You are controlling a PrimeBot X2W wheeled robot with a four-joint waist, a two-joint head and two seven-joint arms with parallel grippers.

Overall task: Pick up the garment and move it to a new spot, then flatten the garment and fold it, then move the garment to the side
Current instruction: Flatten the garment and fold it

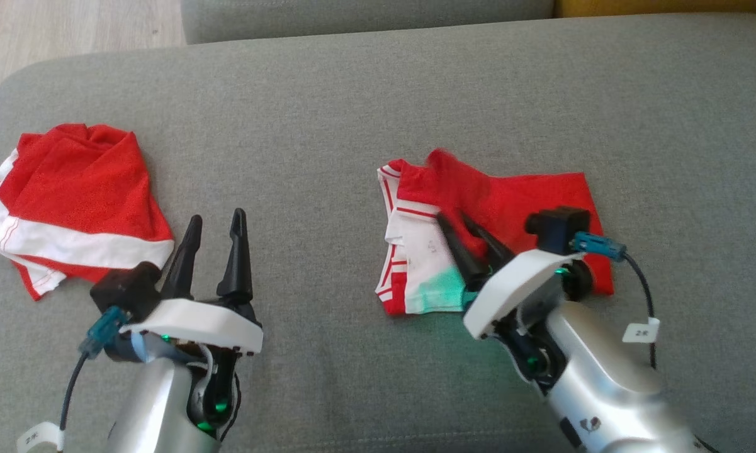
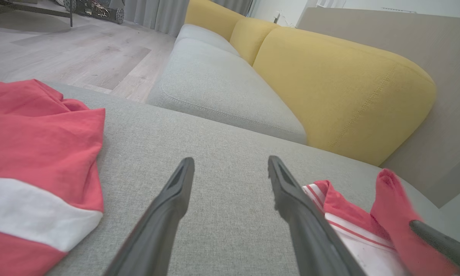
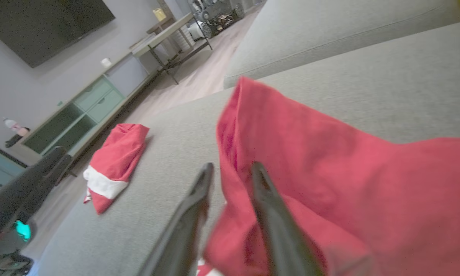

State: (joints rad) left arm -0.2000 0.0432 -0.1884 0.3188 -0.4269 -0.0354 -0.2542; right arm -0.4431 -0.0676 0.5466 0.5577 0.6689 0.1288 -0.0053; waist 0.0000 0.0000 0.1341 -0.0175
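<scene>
Red shorts (image 1: 529, 201) look partly folded, not yet set aside; your right gripper (image 1: 454, 221) straddles a fold half-open, left gripper (image 1: 217, 219) wide, empty.

Left gripper (image 1: 216, 219): jaws spread wide, fingers pointing up the head view; left forearm (image 1: 157, 402) at lower left.
Right gripper (image 1: 454, 219): jaws narrowly parted, fingers angled up-left; right forearm (image 1: 604, 377) at lower right.

Red garment (image 1: 510, 195) with white panel, thin red stripes. Red too, the other garment (image 1: 75, 201), broad white band. Grey cushion (image 1: 352, 94), yellow backrest (image 2: 329, 76).
</scene>
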